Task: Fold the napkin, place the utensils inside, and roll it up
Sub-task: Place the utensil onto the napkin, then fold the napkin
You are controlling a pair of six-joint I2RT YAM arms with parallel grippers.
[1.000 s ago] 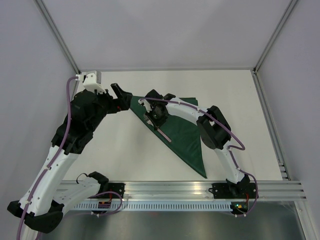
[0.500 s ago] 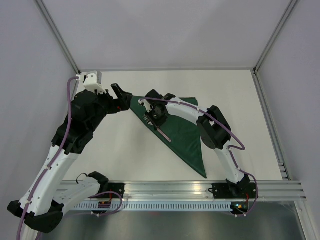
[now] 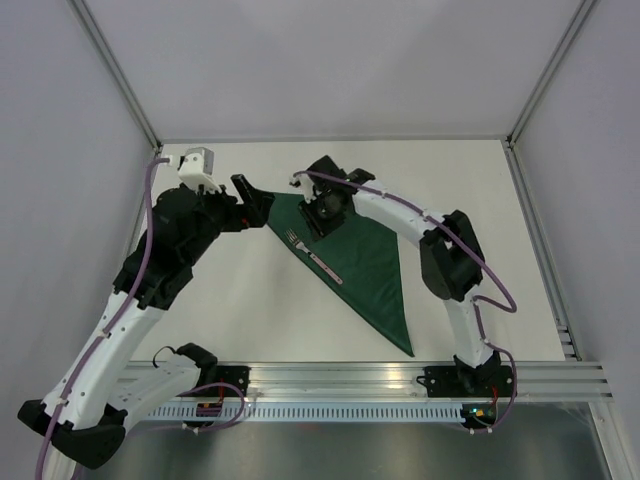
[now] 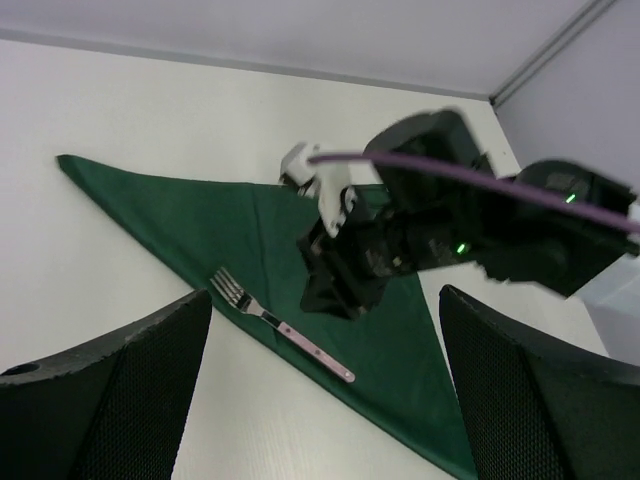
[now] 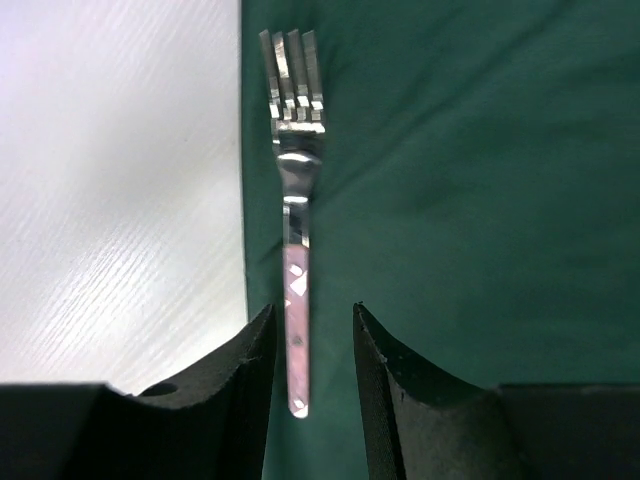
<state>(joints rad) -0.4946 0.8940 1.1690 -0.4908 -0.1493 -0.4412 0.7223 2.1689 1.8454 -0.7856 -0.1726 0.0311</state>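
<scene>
The dark green napkin [image 3: 372, 268] lies folded into a triangle on the white table. The pink-handled fork [image 3: 315, 260] lies flat on it along its left folded edge, tines toward the far left. My right gripper [image 3: 323, 214] hovers above the napkin just beyond the fork, jaws a little apart and empty. In the right wrist view the fork [image 5: 296, 255] shows below, between the fingers, lying on the napkin [image 5: 470, 200]. My left gripper [image 3: 256, 199] is open and empty high above the table. The left wrist view shows the fork [image 4: 281, 325] and napkin [image 4: 180, 210].
White table [image 3: 200, 300] with grey walls on three sides. A metal rail [image 3: 350, 378] runs along the near edge by the arm bases. The right arm arches over the napkin's right side.
My right gripper has let go of the fork and lifted away toward the far side, leaving it on the napkin. My left gripper has shifted slightly right.
</scene>
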